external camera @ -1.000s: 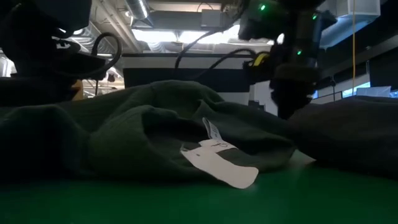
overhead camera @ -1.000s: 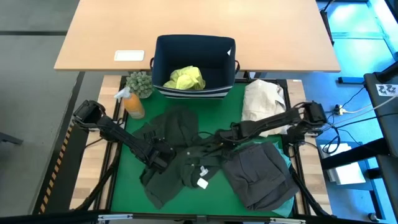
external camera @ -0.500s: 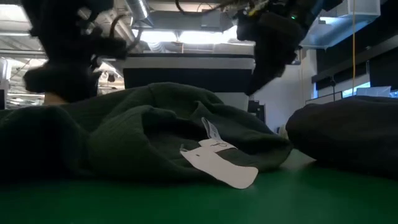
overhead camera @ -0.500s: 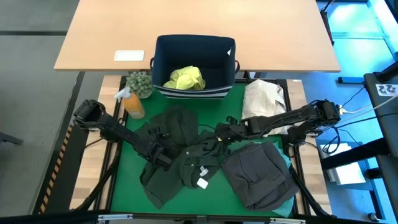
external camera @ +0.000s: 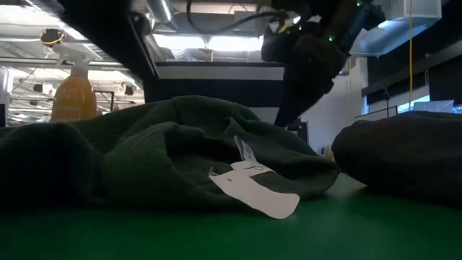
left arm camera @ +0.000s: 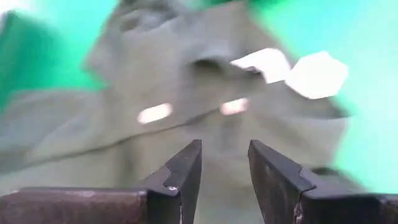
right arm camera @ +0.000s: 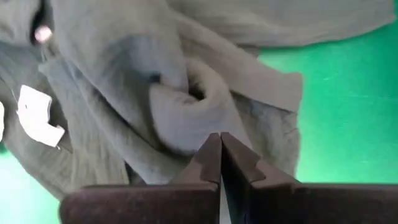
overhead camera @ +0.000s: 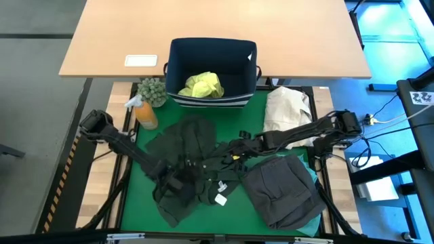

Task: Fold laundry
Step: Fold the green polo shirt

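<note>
Folding has barely begun: you have the crumpled dark olive-black garment point(overhead camera: 193, 166) heaped mid-surface on the green mat point(overhead camera: 139, 203).

Your left gripper point(left arm camera: 224, 163) hovers over it, jaws partly open and empty; your right gripper point(right arm camera: 220, 155) sits above its folds, jaws fully closed on nothing. The charcoal grey garment point(overhead camera: 281, 190) lies alongside; the yellow-green shirt point(overhead camera: 201, 85) waits in the navy fabric bin point(overhead camera: 178, 59). Only the low view shows the white tag point(external camera: 254, 189) sitting up off the cloth.

Shirt point(overhead camera: 201, 85) in bin point(overhead camera: 173, 64); bin behind garment point(overhead camera: 193, 166).
</note>
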`<state>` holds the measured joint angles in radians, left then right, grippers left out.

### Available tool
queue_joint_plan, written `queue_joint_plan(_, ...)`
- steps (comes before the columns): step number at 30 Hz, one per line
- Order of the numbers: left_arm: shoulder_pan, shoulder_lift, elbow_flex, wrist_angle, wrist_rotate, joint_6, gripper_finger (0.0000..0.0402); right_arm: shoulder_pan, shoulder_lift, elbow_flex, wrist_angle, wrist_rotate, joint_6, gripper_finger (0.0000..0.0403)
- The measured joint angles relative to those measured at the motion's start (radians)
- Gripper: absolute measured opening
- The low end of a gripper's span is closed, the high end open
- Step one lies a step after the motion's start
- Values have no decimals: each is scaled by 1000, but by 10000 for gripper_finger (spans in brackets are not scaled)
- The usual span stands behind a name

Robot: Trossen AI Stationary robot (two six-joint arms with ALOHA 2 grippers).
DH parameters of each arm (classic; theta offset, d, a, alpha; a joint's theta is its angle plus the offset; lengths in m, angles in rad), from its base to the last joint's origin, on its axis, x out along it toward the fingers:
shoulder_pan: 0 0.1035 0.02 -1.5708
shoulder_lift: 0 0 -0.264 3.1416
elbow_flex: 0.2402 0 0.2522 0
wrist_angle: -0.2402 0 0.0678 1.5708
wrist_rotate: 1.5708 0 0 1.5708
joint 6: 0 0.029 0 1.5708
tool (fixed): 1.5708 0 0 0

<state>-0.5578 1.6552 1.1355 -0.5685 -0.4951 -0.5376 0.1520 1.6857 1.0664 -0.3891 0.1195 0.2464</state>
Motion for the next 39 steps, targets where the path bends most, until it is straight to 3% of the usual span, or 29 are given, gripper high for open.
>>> queue_joint_plan(5, -71, 44, -7, 110, 72, 1, 127, -2, 41, 0, 34, -27, -22, 5)
queue_joint_plan(13, -179, 165, -9, 79, 348, -109, 127, -2, 54, 0, 48, -129, -64, 5)
queue_joint_plan(18, -243, 191, -9, 43, 583, -202, 127, 9, 54, 0, 87, -372, -30, 5)
queue_joint_plan(22, -294, 180, -9, 24, 687, -308, 127, 51, 54, 0, 90, -428, -19, 5)
queue_joint_plan(25, -322, 166, -9, 21, 702, -360, 127, 81, 54, 0, 78, -469, -19, 5)
queue_joint_plan(28, -341, 142, -9, 10, 683, -384, 124, 112, 54, 0, 75, -508, -16, 5)
queue_joint_plan(30, -345, 105, -9, -17, 601, -375, 115, 128, 54, 0, 87, -522, -17, 5)
queue_joint_plan(34, -341, 5, -9, -87, 267, -343, 91, 139, 54, 4, 101, -504, -44, 5)
queue_joint_plan(39, -334, -63, -9, -49, -57, -208, 73, 129, 53, 51, 72, -368, -103, 5)
